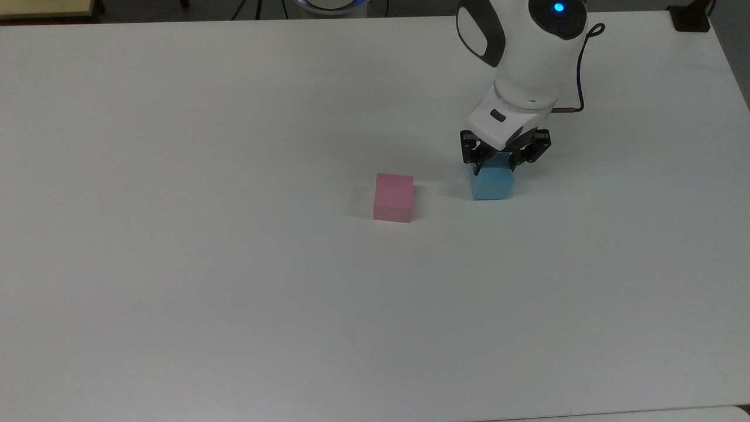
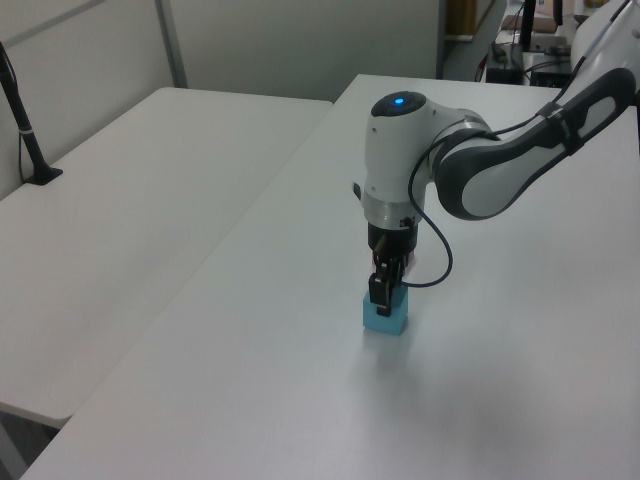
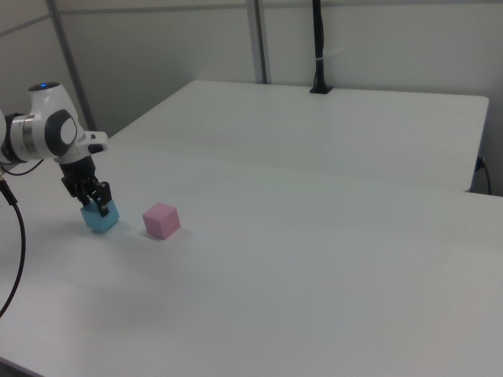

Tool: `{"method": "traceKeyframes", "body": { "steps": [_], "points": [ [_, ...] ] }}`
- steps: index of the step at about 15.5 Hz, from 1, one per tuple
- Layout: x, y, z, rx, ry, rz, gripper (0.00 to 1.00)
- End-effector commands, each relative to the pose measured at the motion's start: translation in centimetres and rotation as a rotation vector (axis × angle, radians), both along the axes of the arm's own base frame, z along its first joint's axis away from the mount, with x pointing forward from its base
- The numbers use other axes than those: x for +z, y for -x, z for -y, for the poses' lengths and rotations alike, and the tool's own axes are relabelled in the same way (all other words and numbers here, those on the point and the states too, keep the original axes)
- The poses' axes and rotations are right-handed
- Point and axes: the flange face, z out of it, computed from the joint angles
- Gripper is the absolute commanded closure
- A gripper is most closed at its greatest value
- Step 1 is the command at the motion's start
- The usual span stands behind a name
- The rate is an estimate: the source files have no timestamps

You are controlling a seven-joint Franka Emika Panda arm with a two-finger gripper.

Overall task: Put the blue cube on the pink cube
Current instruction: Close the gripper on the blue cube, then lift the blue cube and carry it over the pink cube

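Note:
The blue cube (image 1: pixel 493 186) rests on the white table (image 1: pixel 234 264), right of the pink cube (image 1: pixel 394 198) in the top view, with a cube-width gap between them. My gripper (image 1: pixel 495 167) points straight down over the blue cube, its black fingers pressed against two opposite sides, shut on it. In the left view the gripper (image 2: pixel 385 295) covers the top of the blue cube (image 2: pixel 385 322). In the right view the blue cube (image 3: pixel 100 221) sits left of the pink cube (image 3: pixel 161 221), with the gripper (image 3: pixel 96 206) on it.
A second white table (image 2: pixel 130 200) adjoins this one, carrying a black post (image 3: pixel 318 47). A dark cable (image 1: pixel 580 70) loops off the arm's wrist. The table's front edge (image 1: pixel 586 413) runs along the bottom of the top view.

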Motion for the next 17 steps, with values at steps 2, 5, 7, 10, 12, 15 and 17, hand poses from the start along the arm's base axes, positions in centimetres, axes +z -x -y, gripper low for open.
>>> {"method": "traceKeyframes", "body": {
  "steps": [2,5,7,10,12,15,17],
  "points": [
    [4.8,-1.3,4.8,0.041,0.040,-0.002,0.89],
    [6.2,-3.5,9.7,0.008,0.047,-0.008,0.88],
    [6.8,-4.7,13.3,-0.012,0.051,0.000,0.88],
    [7.5,-5.3,16.0,-0.036,0.056,0.002,0.86],
    [7.3,-5.2,16.3,-0.039,0.062,-0.010,0.85],
    [6.8,-5.0,16.4,-0.039,0.065,-0.020,0.79],
    [6.5,-4.9,16.3,-0.058,0.061,-0.038,0.72]
  ]
}}
